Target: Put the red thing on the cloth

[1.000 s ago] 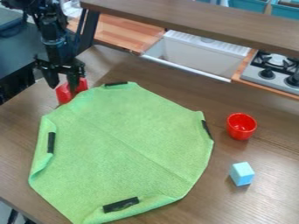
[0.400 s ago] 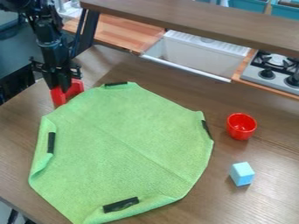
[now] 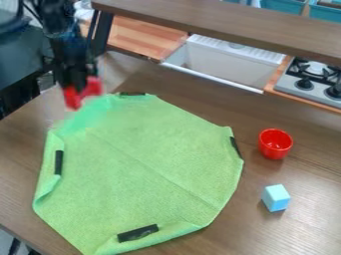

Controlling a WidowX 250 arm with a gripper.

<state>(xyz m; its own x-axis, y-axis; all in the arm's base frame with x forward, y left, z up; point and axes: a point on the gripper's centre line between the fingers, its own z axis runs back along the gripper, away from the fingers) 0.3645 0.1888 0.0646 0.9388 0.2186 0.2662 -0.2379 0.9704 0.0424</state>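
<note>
- Camera view gives you the black gripper (image 3: 81, 86) at the upper-left corner of the green cloth (image 3: 143, 169), pinching the red piece (image 3: 92, 87) at its tips.
- You are probably holding it up so that it can clear the rolled rim of the cloth instead of dragging the fabric along; it looks raised off the wooden table (image 3: 23, 134).
- Your cloth lies spread out with black strips (image 3: 138, 233) along its edges, probably there to weigh down or fasten the folds, so the middle makes the flattest place to set something.
- Both the red bowl (image 3: 275, 143) and the light blue cube (image 3: 275, 197) stand to the right of the cloth, the cube nearer its lower-right edge. That seems to leave you a free path inward from the upper-left corner.
- Since the bowl is red too, the task's words could fit either; your grip suggests that the held piece is the one meant.
- Relative to the claw, the red piece sits right at the tips and juts out on both sides of them, its lower end hanging beneath. You can't tell its full shape from here.
- Next, you would want to carry it inward over the cloth, lower it onto the flat part and then let go. Release too near the corner, and it may tip on the fold or slip off the cloth.
</note>
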